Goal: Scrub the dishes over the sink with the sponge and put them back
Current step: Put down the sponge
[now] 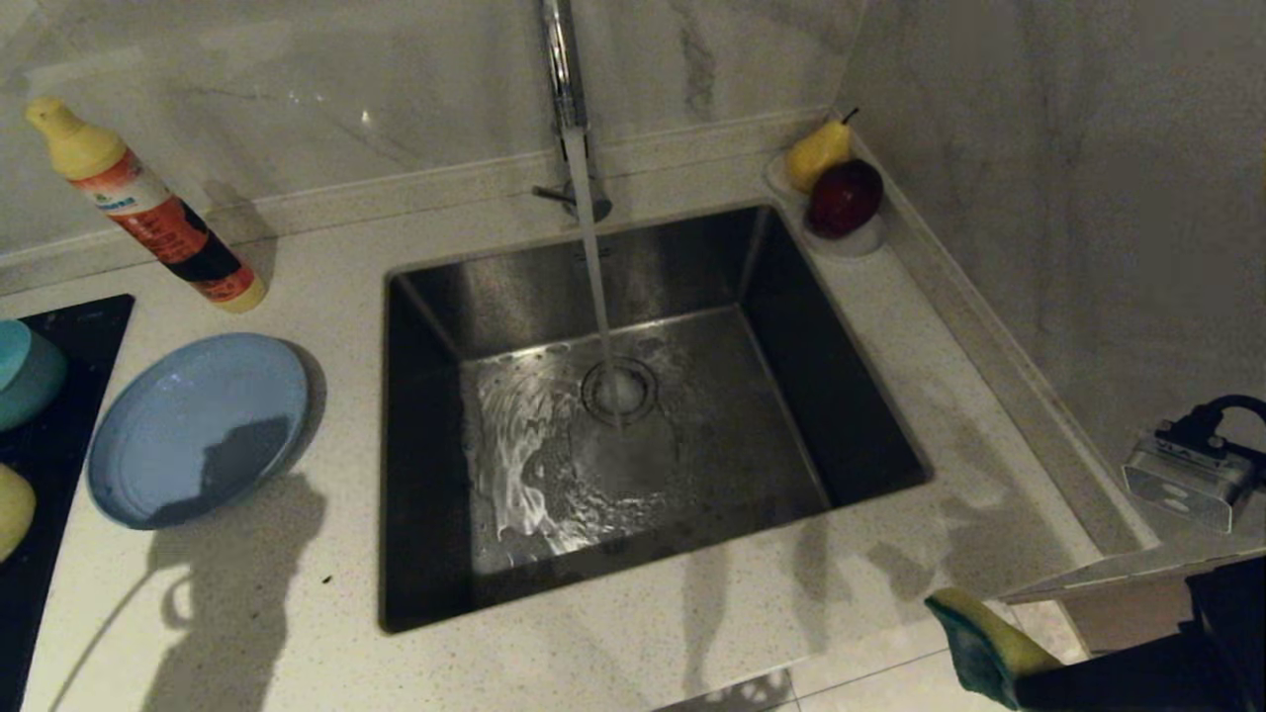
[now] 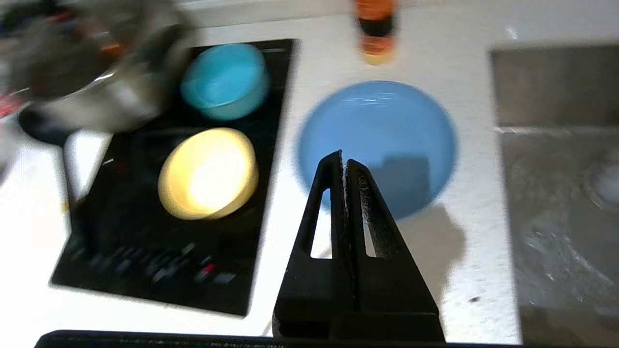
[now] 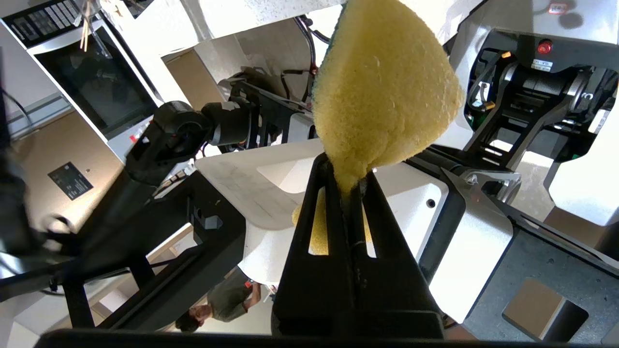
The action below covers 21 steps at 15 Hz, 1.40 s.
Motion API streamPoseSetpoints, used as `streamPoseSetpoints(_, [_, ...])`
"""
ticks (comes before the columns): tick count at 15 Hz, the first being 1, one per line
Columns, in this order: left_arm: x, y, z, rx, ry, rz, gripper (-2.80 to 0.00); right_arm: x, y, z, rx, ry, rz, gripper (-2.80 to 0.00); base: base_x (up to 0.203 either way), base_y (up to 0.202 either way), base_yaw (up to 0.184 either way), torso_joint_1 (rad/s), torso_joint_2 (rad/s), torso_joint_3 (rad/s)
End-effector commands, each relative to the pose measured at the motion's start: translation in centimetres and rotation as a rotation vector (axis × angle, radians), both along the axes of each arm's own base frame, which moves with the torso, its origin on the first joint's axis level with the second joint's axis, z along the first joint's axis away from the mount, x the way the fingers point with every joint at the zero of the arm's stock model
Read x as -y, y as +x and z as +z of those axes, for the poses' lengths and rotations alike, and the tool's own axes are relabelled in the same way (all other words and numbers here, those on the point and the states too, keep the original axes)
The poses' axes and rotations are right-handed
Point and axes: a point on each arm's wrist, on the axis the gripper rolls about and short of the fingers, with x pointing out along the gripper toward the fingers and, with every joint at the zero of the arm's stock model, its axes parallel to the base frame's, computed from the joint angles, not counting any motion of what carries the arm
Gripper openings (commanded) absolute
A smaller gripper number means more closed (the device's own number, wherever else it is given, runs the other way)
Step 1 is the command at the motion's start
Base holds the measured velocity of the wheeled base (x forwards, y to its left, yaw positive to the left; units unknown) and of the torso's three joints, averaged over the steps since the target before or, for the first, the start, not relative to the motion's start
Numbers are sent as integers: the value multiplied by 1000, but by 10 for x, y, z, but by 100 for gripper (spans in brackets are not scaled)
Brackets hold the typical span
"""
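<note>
Shut and empty, the left tool (image 2: 344, 162) is moving high up, well short of the near rim of the blue plate (image 2: 377, 130) on the desk (image 2: 483, 251), while the sponge (image 3: 382, 92) is being pinched by the right tool (image 3: 349, 186) beside the sink (image 1: 633, 415).

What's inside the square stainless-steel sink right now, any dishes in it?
No dishes. The square stainless-steel sink holds only running water from the chrome tap, landing on the round drain strainer. Its near wall hides nothing visible.
</note>
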Motion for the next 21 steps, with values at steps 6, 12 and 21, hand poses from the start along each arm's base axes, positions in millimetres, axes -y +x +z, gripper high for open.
streamPoseSetpoints(6, [3, -39, -107, -13, -45, -95, -280, 2, -6, 3, 17, 13, 5, -280, 0, 0, 0, 0, 0, 0])
streamPoseSetpoints(12, [7, -46, -168, -35, 12, -291, -280, 7, -16, 7, 43, 24, 0, -280, 0, 0, 0, 0, 0, 0])
streamPoseSetpoints(21, [6, -47, -174, 70, -132, -296, -280, 7, -15, 7, 78, -22, -40, -280, 0, 0, 0, 0, 0, 0])
